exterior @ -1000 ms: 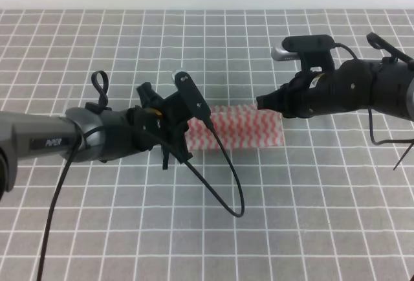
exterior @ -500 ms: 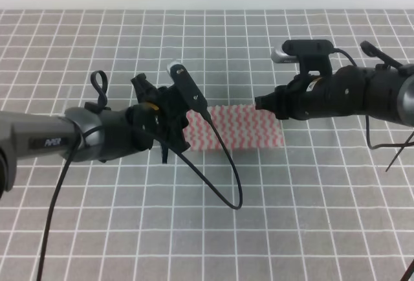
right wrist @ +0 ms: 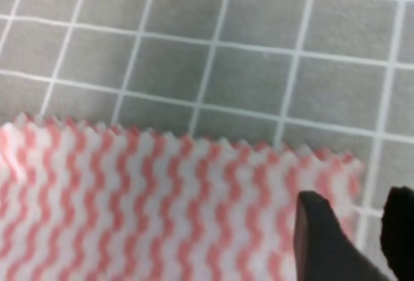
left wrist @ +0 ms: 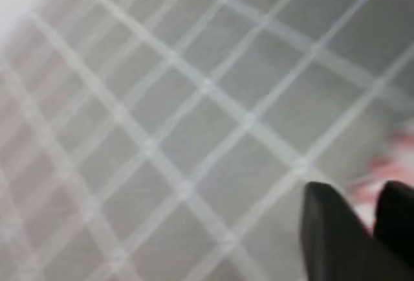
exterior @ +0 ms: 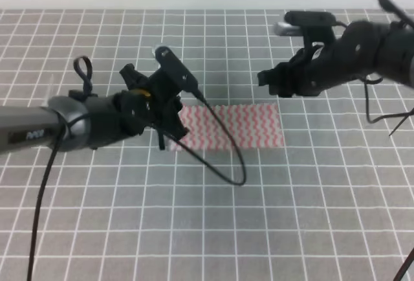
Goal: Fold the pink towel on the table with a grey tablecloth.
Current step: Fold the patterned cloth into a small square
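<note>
Right hand (exterior: 266, 78) is hovering above the far right corner of the pink towel (exterior: 231, 126), fingers (right wrist: 323, 242) spread, holding nothing. Left hand (exterior: 169, 137) is hanging over the towel's left end; its two dark fingertips (left wrist: 336, 242) are showing a gap, gripping nothing.

Towel is lying flat as a strip, mid-counter (exterior: 291, 216), between the hands.

Risk: the cloth is thin; a hand closing low may be pinching the grey tablecloth along with it, or missing the pinked edge. Uneven lifts would be skewing the fold.

Count: two hands, one towel, one counter.
</note>
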### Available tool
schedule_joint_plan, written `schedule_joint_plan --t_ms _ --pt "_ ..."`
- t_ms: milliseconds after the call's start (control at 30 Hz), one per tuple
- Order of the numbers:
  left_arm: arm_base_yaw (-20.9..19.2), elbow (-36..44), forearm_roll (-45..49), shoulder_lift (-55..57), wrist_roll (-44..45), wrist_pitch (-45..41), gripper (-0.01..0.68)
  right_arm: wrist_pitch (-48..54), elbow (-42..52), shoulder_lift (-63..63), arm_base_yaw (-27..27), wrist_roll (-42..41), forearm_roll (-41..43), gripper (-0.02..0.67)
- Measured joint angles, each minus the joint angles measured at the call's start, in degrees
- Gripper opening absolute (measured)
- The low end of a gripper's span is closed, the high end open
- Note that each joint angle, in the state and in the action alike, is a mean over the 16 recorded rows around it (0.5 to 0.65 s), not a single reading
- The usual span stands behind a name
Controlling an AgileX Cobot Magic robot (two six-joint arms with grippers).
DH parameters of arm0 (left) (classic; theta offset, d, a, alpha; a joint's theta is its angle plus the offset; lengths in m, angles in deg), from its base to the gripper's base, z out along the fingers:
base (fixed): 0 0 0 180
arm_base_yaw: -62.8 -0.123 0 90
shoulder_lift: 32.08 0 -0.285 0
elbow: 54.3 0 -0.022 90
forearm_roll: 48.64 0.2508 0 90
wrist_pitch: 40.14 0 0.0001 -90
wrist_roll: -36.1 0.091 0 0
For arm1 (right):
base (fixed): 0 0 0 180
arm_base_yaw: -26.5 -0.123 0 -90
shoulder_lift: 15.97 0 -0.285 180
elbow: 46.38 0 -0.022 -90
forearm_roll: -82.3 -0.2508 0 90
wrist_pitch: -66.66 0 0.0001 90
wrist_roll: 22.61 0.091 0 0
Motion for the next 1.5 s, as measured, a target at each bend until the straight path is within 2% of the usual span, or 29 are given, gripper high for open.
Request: schedule_joint_plan --t_ms 233,467,567,733,1500 --pt "-0.01 -3.87 -1.06 -1.08 -8.72 -15.06 0.027 11.0 -3.53 -0.17 0.37 -7.01 -7.52 0.121" --pt "-0.02 -6.34 -2.74 -1.14 -12.42 -24.82 0.0 16.06 -4.11 -1.66 -1.68 -17.43 -18.56 0.024" --pt "-0.02 -6.55 -3.4 -1.1 -12.4 -25.97 0.0 16.85 -4.11 -2.79 -2.76 -21.49 -22.74 -0.013" --pt "-0.03 -6.56 -3.28 -0.53 -12.28 -26.79 -0.001 17.3 -4.11 -4.81 -3.87 -23.73 -24.99 -0.015" --pt "-0.04 -6.66 -1.7 3.29 -12.26 -26.15 -0.002 16.64 -4.49 -7.64 -3.98 -22.67 -21.27 -0.016"
